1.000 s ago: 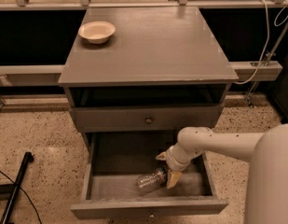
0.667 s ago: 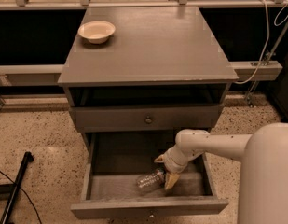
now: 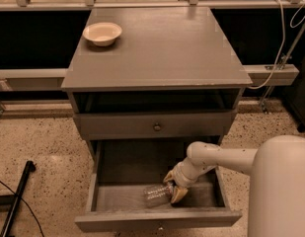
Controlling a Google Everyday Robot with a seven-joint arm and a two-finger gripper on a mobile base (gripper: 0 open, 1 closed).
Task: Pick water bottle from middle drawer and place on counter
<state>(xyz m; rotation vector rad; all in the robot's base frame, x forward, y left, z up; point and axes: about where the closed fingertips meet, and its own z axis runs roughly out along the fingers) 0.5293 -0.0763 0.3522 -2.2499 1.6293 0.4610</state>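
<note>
The end effector (image 3: 174, 186) has closed in on the water bottle (image 3: 156, 194). It now sits against the bottle's 3 o'clock end, low inside the open middle drawer (image 3: 120, 199). Whether it is clamped on the bottle or only parted around it, I cannot tell.

The bottle lies on its side on the drawer floor, near the front board, at about 5 o'clock from the floor's centre. It does not look lifted. I judge the task to be at the grasp stage, with the lift and the carry up to the bench (image 3: 162, 53) not yet done.

A second ago the end effector sat slightly farther toward 2 o'clock from the bottle, so it has crept a little toward 8 o'clock onto it. The bottle has hardly shifted. The bowl (image 3: 102, 33) rests unchanged at the bench's 10 o'clock corner.
</note>
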